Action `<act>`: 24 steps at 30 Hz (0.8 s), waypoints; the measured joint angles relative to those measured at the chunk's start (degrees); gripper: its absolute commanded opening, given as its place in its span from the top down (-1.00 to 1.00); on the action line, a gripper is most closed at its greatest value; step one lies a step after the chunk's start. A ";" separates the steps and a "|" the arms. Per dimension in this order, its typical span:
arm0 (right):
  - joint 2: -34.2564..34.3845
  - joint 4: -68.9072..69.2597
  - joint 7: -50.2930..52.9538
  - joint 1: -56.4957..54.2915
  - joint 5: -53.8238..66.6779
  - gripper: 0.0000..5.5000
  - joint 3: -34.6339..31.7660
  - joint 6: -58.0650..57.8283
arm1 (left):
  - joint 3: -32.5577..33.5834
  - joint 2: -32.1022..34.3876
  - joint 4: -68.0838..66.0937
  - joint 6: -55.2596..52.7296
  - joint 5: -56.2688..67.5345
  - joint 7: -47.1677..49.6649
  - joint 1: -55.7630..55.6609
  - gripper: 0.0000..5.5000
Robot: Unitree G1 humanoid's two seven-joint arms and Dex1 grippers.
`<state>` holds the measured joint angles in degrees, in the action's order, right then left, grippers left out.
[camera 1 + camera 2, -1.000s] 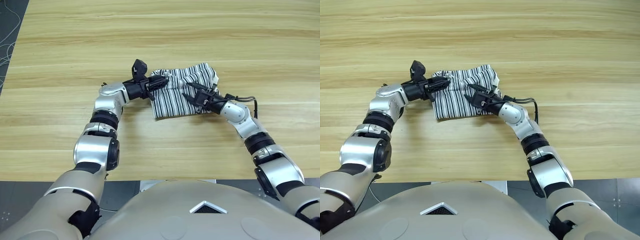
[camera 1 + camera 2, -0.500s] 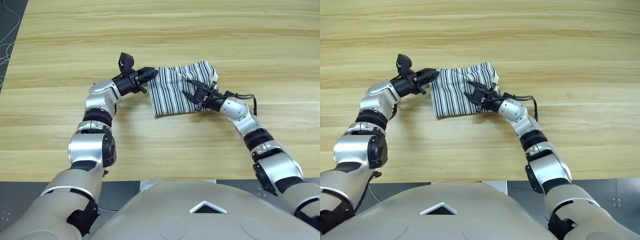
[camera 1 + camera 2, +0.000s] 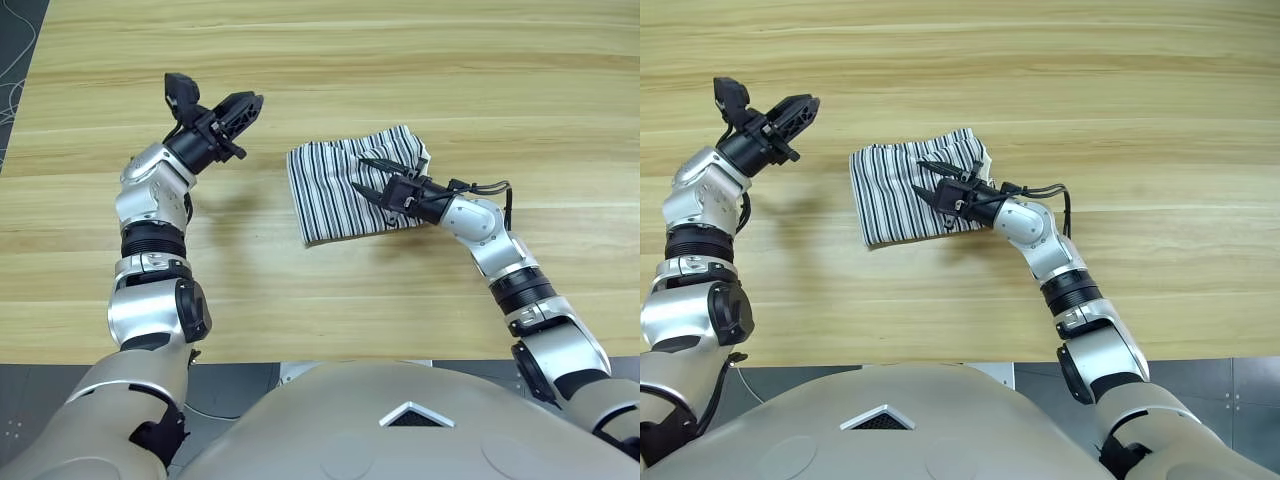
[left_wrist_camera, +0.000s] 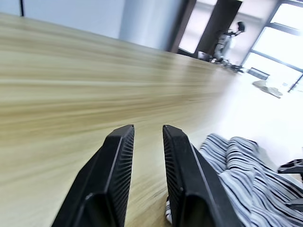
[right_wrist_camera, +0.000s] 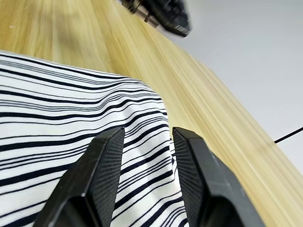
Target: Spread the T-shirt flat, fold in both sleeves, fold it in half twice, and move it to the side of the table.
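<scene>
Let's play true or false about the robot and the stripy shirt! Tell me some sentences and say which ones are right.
1. The T-shirt lies folded up on the wooden table. True.
2. The left hand is holding the T-shirt. False: it is off to the side, apart from the shirt, and holds nothing.
3. The right hand is over the T-shirt with its fingers open. True.
4. The T-shirt is plain red. False: it has dark and white stripes.
</scene>
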<state>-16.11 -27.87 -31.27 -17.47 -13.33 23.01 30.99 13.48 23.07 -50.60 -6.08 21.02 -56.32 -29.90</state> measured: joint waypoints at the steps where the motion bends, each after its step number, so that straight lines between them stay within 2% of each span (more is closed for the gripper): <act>1: 0.95 -1.51 -0.05 -0.72 0.10 0.32 0.03 -0.11 | 0.25 0.36 -2.48 1.05 -0.78 1.89 -0.04 0.60; 5: 7.68 -16.36 -1.99 -7.54 2.40 0.32 -0.40 -1.82 | 2.16 1.54 -11.94 5.24 -2.43 10.41 -2.03 0.60; 9: 14.30 -34.97 -10.69 -17.76 11.65 0.32 -8.74 -10.46 | 4.88 1.14 -18.34 12.39 -3.45 26.12 -6.87 0.60; 13: 13.65 -42.31 -17.56 -24.75 18.97 0.32 -17.39 -24.87 | 7.25 0.10 -20.82 17.64 -3.66 35.65 -10.13 0.60; 16: 3.30 -44.72 -17.68 -26.26 22.91 0.32 -24.49 -32.41 | 10.27 -0.18 -21.80 20.88 -2.36 38.48 -10.31 0.60; 20: -12.08 -45.69 -11.16 -21.86 24.54 0.32 -31.43 -33.47 | 14.73 -0.34 -23.41 22.50 0.16 39.72 -8.67 0.60; 24: -18.29 -45.86 -2.69 -17.05 24.71 0.32 -34.42 -29.99 | 17.06 -0.44 -24.05 24.40 0.58 44.25 -8.25 0.60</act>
<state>-34.40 -73.73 -33.96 -34.51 11.38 -11.42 1.00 30.54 22.63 -74.65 18.33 21.60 -12.07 -38.15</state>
